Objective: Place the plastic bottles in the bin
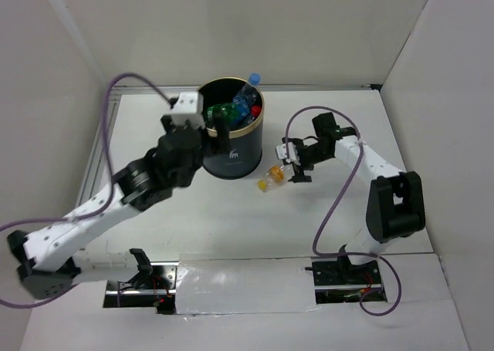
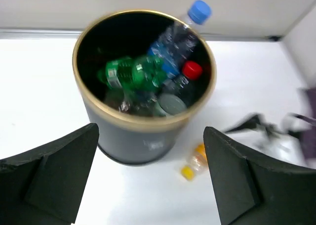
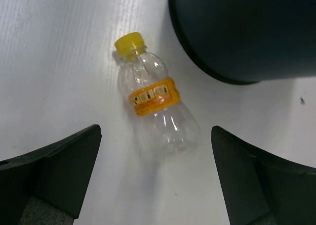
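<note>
Fingers (image 2: 54,175) of our left gripper (image 2: 150,136) stand wide apart and hold nothing, hovering near the bin (image 2: 123,143). Inside it we see a green bottle (image 2: 131,74), a blue-capped bottle (image 2: 175,39) and a red-capped bottle (image 2: 185,79) piled together. Our right gripper (image 3: 155,133) is likewise spread wide and empty above a yellow-capped bottle (image 3: 155,106), which lies on its side on the table (image 3: 49,62) just beside the bin.
</note>
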`<state>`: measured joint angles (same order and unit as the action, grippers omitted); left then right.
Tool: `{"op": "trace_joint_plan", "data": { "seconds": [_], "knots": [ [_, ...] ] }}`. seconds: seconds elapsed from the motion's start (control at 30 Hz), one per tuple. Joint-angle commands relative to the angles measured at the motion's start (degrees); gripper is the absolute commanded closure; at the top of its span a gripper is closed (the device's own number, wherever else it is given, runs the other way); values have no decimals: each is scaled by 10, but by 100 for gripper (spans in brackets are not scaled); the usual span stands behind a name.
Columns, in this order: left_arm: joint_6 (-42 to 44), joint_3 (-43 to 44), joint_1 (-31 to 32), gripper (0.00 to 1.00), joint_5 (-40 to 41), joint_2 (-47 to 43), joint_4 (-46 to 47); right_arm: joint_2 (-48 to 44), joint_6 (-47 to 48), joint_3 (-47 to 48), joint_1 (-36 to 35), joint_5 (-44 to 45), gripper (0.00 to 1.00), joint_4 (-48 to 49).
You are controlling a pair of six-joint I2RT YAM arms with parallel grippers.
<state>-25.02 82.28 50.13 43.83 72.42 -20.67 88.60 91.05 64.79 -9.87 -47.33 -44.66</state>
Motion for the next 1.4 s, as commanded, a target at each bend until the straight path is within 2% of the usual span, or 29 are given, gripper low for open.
{"op": "trace_joint_plan", "data": {
  "seconds": [0.0,0.03,0.07,0.1,0.17,0.2,0.27,0.33,0.43,0.5,0.57,0.6,0.67,0.7,0.73,0.77,0.8,0.83,0.87,1.03,1.17,1.2,1.27,1.37],
  "knots": [
    [-105,-112,57,0,38,-119,-73,43,48,1,-37,44,1,32],
    [-140,-148,73,0,43,-147,-92,58,48,7,-44,54,1,32],
    [-225,-183,90,0,43,-170,-115,74,61,19,-51,74,1,32],
    [-265,-244,123,0,49,-212,-139,89,61,24,-62,83,1,32],
    [-364,-293,156,0,49,-242,-191,126,61,24,-73,101,1,48],
    [-396,-326,184,0,49,-250,-211,135,61,24,-83,126,1,59],
    [-450,-352,200,0,43,-255,-241,155,61,19,-90,151,4,91],
    [-463,-369,205,0,37,-231,-241,162,61,14,-90,187,24,99],
    [-478,-375,211,0,31,-207,-246,150,61,32,-75,178,66,24],
    [-483,-375,211,0,31,-193,-240,114,61,52,-59,133,72,-19],
    [-483,-381,216,0,31,-192,-231,39,61,74,-44,91,73,-90],
    [-483,-389,216,0,31,-192,-225,16,61,115,-36,49,74,-116],
    [-483,-411,216,0,24,-199,-214,-39,26,171,-36,7,74,-154],
    [-491,-418,216,0,17,-200,-204,-52,-51,200,-45,-23,74,-148],
    [-496,-432,221,0,8,-205,-192,-65,-132,272,-63,-40,74,-110],
    [-496,-439,221,0,8,-210,-192,-65,-133,273,-73,-40,74,-81],
    [-504,-444,221,0,8,-210,-185,-65,-226,291,-86,-40,73,-46],
    [-511,-444,227,0,3,-210,-185,-65,-274,314,-98,-30,72,-7],
    [-511,-449,234,0,3,-210,-180,-51,-309,324,-124,-23,72,49],
    [-511,-444,240,0,3,-185,-175,50,-422,410,-214,49,62,113],
    [-497,-433,250,0,9,-166,-162,139,-460,488,-249,110,47,121],
    [-497,-426,250,0,14,-158,-162,165,-470,501,-249,116,34,121],
    [-497,-426,257,0,14,-151,-162,183,-484,517,-249,121,28,121],
    [-503,-421,263,0,20,-146,-162,188,-490,524,-249,128,2,121]
  ]
}}
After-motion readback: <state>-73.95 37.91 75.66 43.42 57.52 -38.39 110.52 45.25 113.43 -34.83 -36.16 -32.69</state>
